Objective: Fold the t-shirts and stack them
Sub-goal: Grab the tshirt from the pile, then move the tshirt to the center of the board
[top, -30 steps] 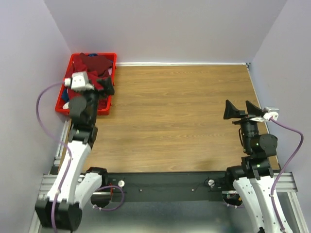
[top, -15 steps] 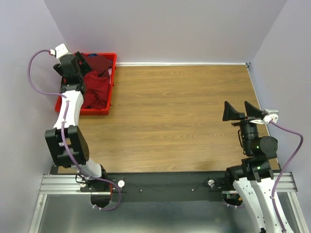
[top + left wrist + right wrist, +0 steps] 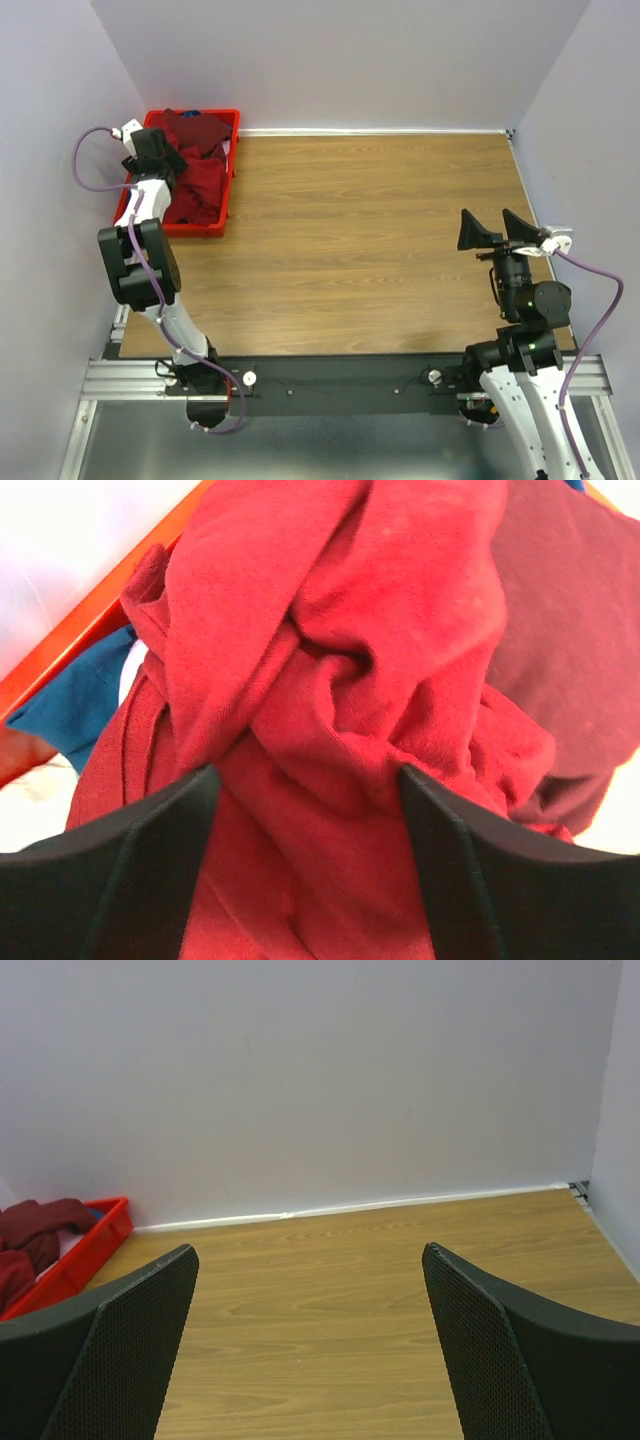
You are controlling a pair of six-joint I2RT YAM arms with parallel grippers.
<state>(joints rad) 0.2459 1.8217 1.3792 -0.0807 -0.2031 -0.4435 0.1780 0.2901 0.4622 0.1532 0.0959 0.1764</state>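
I read this as robotics lab test cell. Left arm and right arm bolted to aluminium rail at near edge of wood-grain table. Plain pale walls box table in on three sides. Purple cables loop loose from wrists. Red crate of t-shirts sits in far left corner.

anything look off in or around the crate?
Nothing spilled or damaged. The shirts are one crumpled, tangled heap in the crate, none folded yet. That fits the start of the job and isn't a fault.
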